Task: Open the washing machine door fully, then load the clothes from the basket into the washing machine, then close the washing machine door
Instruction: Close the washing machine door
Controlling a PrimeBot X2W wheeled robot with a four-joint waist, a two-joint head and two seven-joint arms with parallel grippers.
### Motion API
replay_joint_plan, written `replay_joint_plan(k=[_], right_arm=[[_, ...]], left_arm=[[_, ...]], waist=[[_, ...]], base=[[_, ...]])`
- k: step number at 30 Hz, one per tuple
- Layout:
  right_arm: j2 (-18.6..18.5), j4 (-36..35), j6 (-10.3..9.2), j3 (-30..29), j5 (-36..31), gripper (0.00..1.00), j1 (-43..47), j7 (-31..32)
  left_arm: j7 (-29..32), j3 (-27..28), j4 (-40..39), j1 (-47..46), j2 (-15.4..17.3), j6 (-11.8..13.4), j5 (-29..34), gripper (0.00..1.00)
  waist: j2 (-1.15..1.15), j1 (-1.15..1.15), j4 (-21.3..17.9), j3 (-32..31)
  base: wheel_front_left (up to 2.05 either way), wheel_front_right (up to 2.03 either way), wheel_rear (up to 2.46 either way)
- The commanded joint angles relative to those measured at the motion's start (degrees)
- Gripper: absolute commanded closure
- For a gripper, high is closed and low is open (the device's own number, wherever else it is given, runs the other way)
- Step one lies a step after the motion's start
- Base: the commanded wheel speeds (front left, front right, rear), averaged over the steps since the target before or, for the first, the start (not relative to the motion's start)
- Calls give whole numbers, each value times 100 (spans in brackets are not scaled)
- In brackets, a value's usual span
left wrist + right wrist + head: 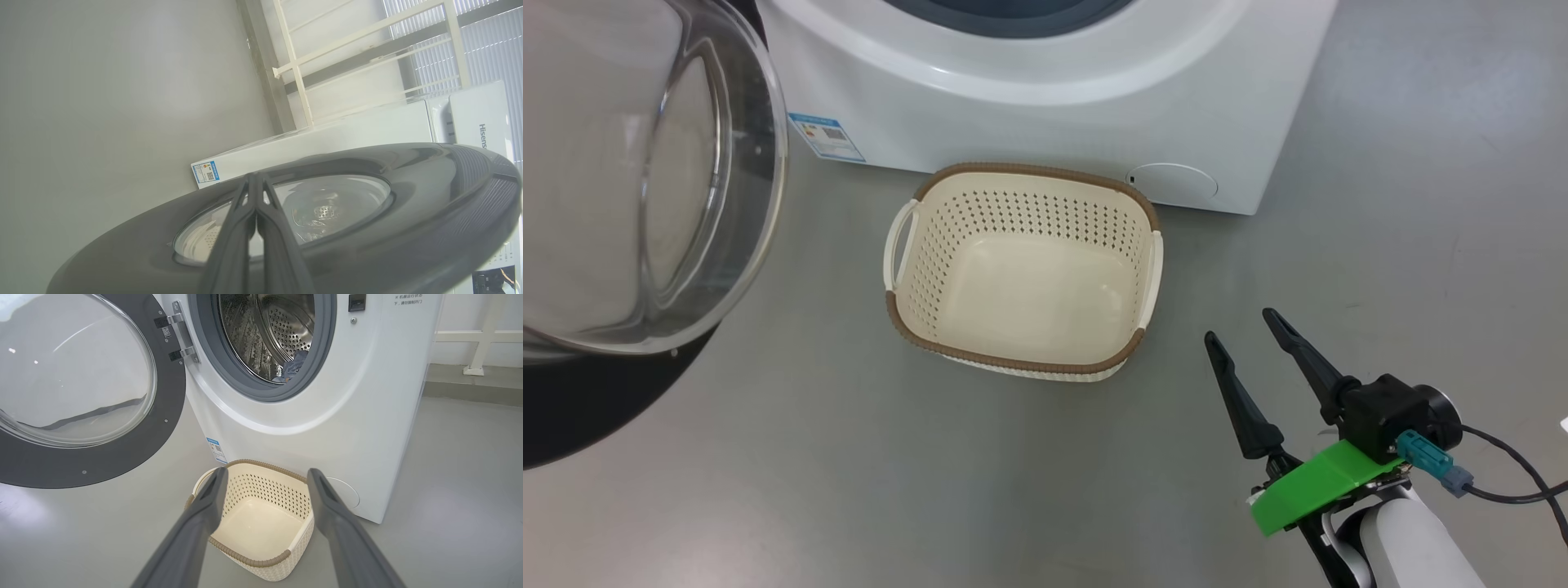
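The door [122, 457] is standing swung wide out to the robot's left of the washing machine [1029, 106], hanging on hinges [179, 335] at the left edge of the round opening, so closing it, as I judge it, is going to mean a push rightward and inward about that edge. The left gripper [255, 177] is lying with its fingers clenched together, empty, pointing along the door's glossy outer face near the glass; whether it is touching I cannot tell. That arm is sitting far nearer the door than the other. The right gripper [1240, 325] is hovering released, fingers spread and holding nothing, over the floor [1421, 204] to the right of the basket [1013, 363] and well apart from the door. The basket is sitting empty just before the machine's base, below the opening. The clothes [295, 361] are showing as a patch of blue inside the drum [286, 326], behind the grey gasket. The door's lower edge is probably passing above the basket rim, though that is not certain.
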Motion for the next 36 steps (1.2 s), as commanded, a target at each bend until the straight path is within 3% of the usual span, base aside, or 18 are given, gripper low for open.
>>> replay_joint_plan(k=[1, 24, 36], right_arm=[[63, -115, 9, 142, 19, 0, 24, -68], [202, 186, 9, 220, 155, 0, 126, -251], [253, 321, 9, 260, 216, 0, 159, -297]], left_arm=[[96, 10, -171, 146, 291, -40, -42, 100], [1205, -391, -1604, 1381, -513, -41, -756, 100], [1278, -576, -2338, 1837, -1072, -41, -971, 100]], waist=[[0, 0, 2, -13], [0, 0, -77, -540], [0, 0, -153, -733]], base=[[0, 0, 0], [0, 0, 0], [0, 0, 0]])
